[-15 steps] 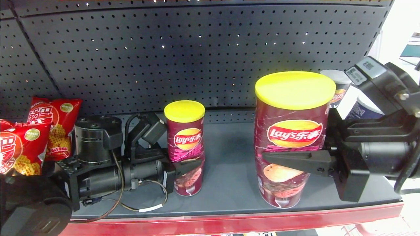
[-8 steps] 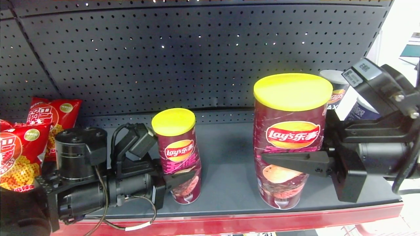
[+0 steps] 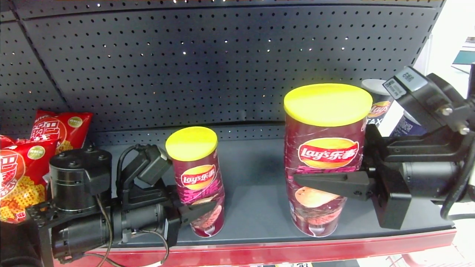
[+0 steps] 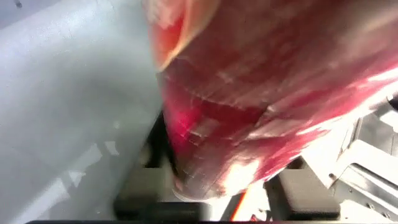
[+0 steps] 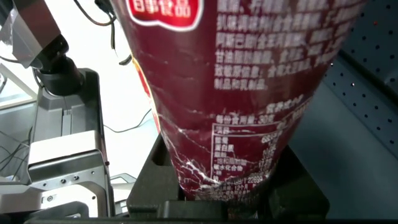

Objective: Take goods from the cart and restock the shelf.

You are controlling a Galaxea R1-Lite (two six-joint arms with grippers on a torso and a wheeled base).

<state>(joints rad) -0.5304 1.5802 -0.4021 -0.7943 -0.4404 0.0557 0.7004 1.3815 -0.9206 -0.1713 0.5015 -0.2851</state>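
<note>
Both arms are at the shelf's front edge, each coming in sideways with a can clamped across the lower half of its body.

The left gripper (image 3: 202,208) is closed on the left can (image 3: 196,178). That one's about upright, and the base sits near the red lip (image 3: 259,253). I can't tell if the base is flat on the shelf (image 3: 259,193).

The right gripper (image 3: 311,181) is closed on the right can (image 3: 326,155), which is held upright with its base still above the deck, also close to the lip. Not ready to release yet.

Both cans are maroon tubes with yellow lids, glossy and a bit crinkled.

Farther back there are red chip bags (image 3: 22,167) on the left, grey-lidded cans (image 3: 376,100) behind the right can, then the pegboard (image 3: 222,66).
</note>
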